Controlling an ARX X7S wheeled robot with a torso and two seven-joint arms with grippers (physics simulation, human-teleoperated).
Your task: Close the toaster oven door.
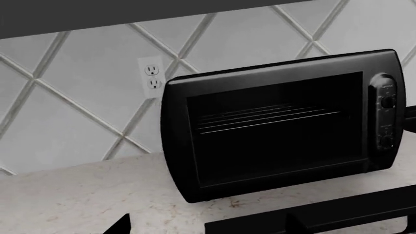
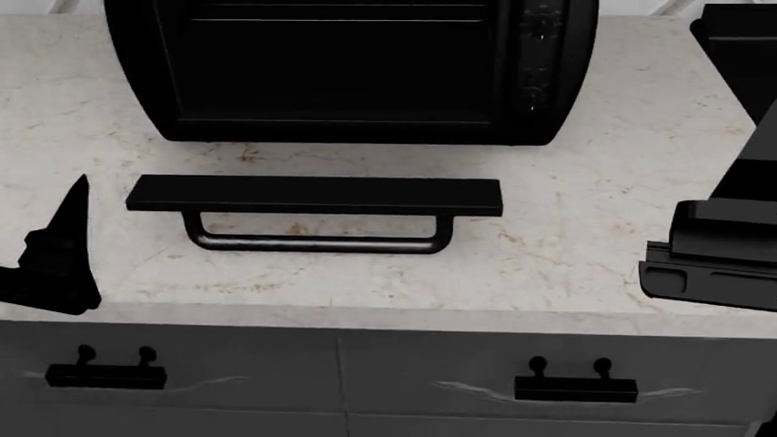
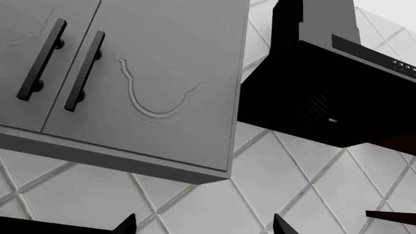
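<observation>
The toaster oven [image 2: 352,68] stands at the back of the counter and also shows in the left wrist view [image 1: 286,126], with its cavity and wire rack in sight. The toaster oven door [image 2: 313,195] hangs open and flat in front of it, with its bar handle [image 2: 318,241] toward me. The door's edge shows in the left wrist view [image 1: 338,212]. My left gripper [image 2: 55,255] is open and empty over the counter, left of the door, apart from it. One of its fingertips [image 1: 122,226] shows. My right gripper [image 2: 714,259] is open and empty, right of the door, and faces the wall.
The speckled counter [image 2: 607,182] ends in a front edge above two drawers with short black handles [image 2: 105,374] [image 2: 576,389]. A wall outlet [image 1: 152,77] sits left of the oven. The right wrist view shows a wall cabinet [image 3: 143,73] and a black range hood [image 3: 338,97].
</observation>
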